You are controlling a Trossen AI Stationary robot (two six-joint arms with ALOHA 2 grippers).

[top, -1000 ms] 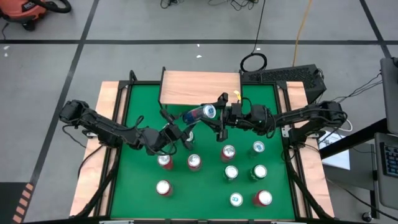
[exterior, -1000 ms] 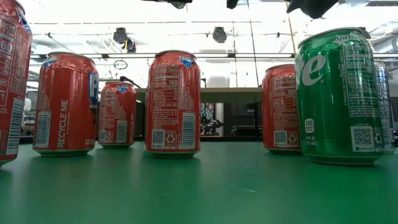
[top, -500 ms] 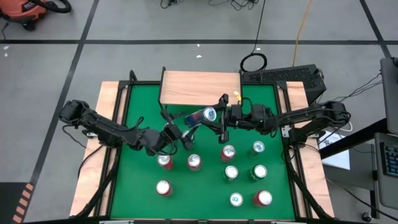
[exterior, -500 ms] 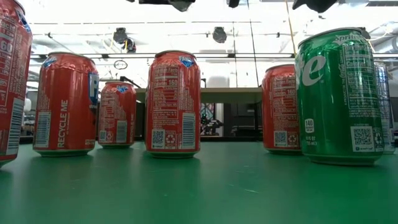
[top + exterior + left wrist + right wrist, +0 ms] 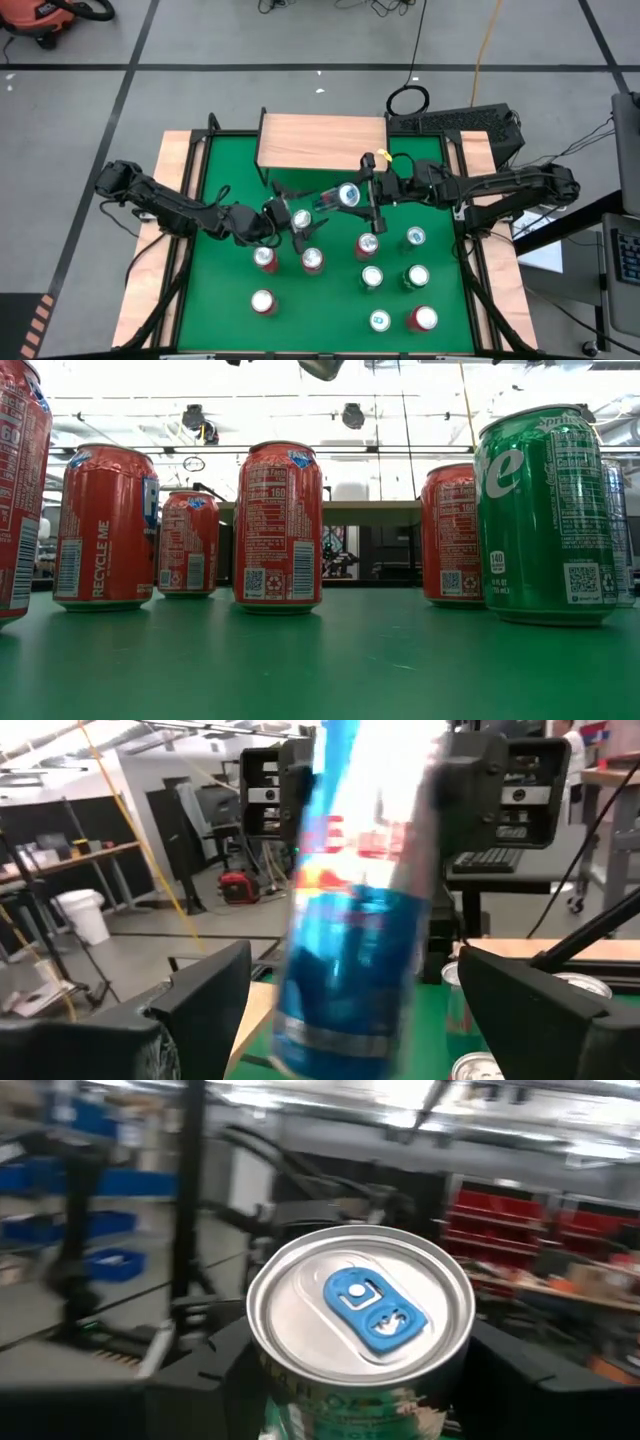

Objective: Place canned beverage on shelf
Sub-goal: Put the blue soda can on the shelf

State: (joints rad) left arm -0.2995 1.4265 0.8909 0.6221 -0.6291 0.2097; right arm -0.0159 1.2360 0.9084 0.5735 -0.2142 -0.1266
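Note:
A slim blue and silver canned beverage hangs tilted above the green table, near its middle. My right gripper is shut on it. My left gripper stands open at the can's bottom end. In the left wrist view its fingers flank the blurred can with a gap on each side. The shelf, a light wooden plank top, stands at the table's far edge, beyond both grippers. My right gripper pinches the can between its two fingers, which lie on opposite sides of the can's wall near its top end. The fingers come level from the table's right and lie along the can. The can's top with the blue tab faces the wrist. The can is lifted clear and tilted.
Several red cans and green cans stand upright on the green table top, nearer than the grippers. In the low view they fill the front, with a green can at the right. Wooden borders edge the table.
My left gripper has opened, let go of the can and rolled, staying in place. My right gripper has drawn back toward the table's right edge, tipping upward. The can has gone with it, its top now turned more upward.

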